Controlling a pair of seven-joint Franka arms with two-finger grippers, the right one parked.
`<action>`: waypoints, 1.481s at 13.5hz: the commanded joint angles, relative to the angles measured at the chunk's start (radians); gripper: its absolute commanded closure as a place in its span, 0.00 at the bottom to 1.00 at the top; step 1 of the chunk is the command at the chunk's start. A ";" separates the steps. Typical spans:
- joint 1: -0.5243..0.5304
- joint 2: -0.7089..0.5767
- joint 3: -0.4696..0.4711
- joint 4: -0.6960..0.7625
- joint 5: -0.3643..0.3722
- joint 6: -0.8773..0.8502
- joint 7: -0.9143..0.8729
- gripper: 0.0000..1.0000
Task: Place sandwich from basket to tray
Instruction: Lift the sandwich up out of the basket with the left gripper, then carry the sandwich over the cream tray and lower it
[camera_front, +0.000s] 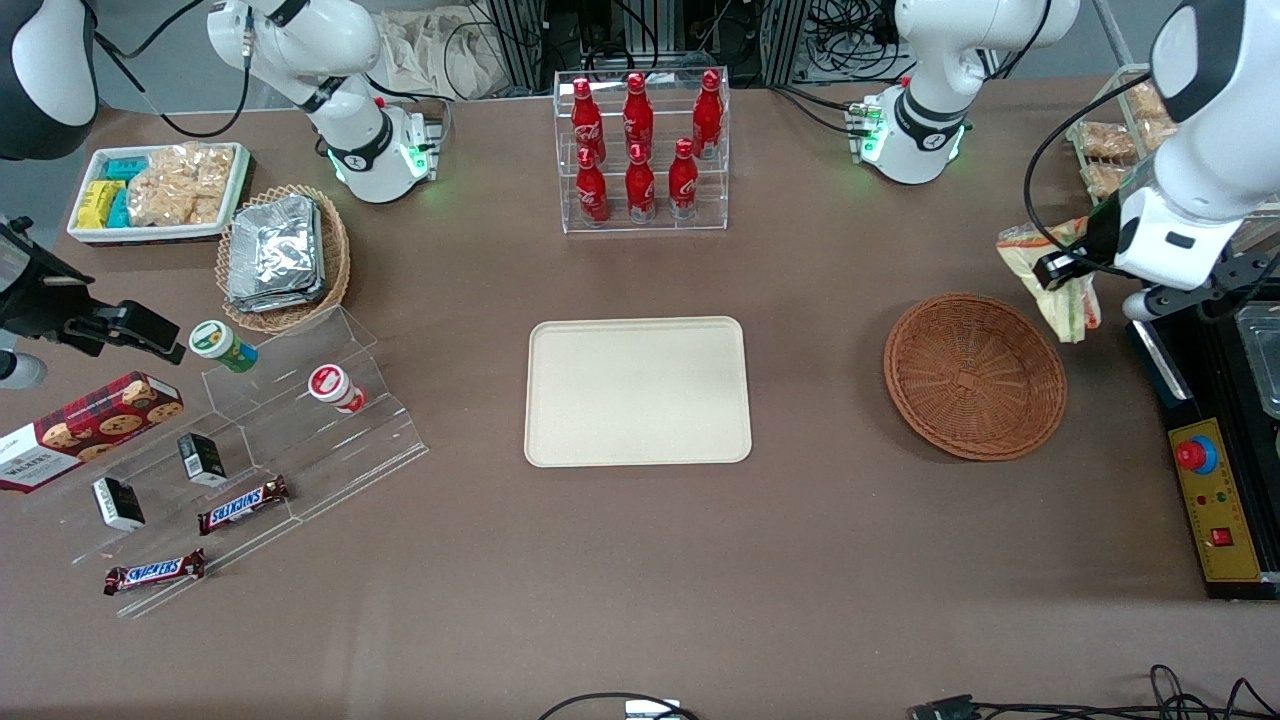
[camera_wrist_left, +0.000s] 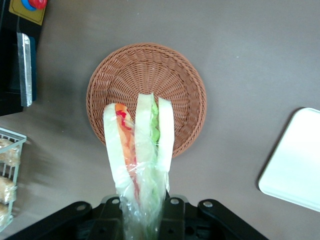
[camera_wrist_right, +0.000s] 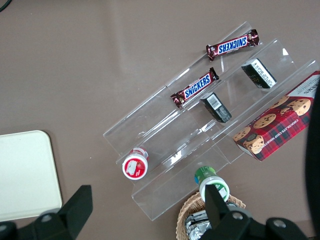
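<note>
While it hangs in the air: the wrapped sandwich (camera_front: 1062, 290) (camera_wrist_left: 139, 145) dangles above the brown wicker basket (camera_front: 975, 375) (camera_wrist_left: 145, 92).
Gripper (camera_front: 1075, 268) (camera_wrist_left: 142, 210): jaws closed on the sandwich's plastic wrap, above the basket's rim.
Basket: bare woven bottom.
Beige tray (camera_front: 638, 391) (camera_wrist_left: 295, 160): on the table, well apart from the basket, toward the parked arm's end.

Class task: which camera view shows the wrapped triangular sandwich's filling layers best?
The left wrist view: the plastic-wrapped triangular white-bread sandwich shows its orange-red and green layers, held in the gripper above the round brown wicker basket. The front view shows it small; the right wrist view, not at all.
</note>
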 joint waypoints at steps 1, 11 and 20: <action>-0.032 0.123 -0.011 0.211 -0.008 -0.126 0.013 1.00; -0.037 0.477 -0.594 0.587 0.021 -0.159 -0.435 1.00; -0.035 0.563 -0.674 0.128 0.259 0.394 -0.473 1.00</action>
